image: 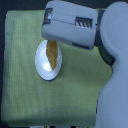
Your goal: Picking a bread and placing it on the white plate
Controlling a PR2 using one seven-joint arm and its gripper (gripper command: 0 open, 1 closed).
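Observation:
The bread (51, 55) is a long golden-orange loaf seen over the white plate (46, 72), its upper end running under the arm. The plate is round and glossy and sits on the green cloth left of centre. My gripper is hidden from the exterior view: the big grey arm housing (72, 22) covers the spot above the plate's top edge, and no fingers show below it. Whether anything still holds the loaf cannot be told.
A yellow-green cloth (25, 95) covers the tabletop, with its edges at the exterior view's left and bottom. The robot's grey forearm and body (112, 85) fill the exterior view's right side from top to bottom.

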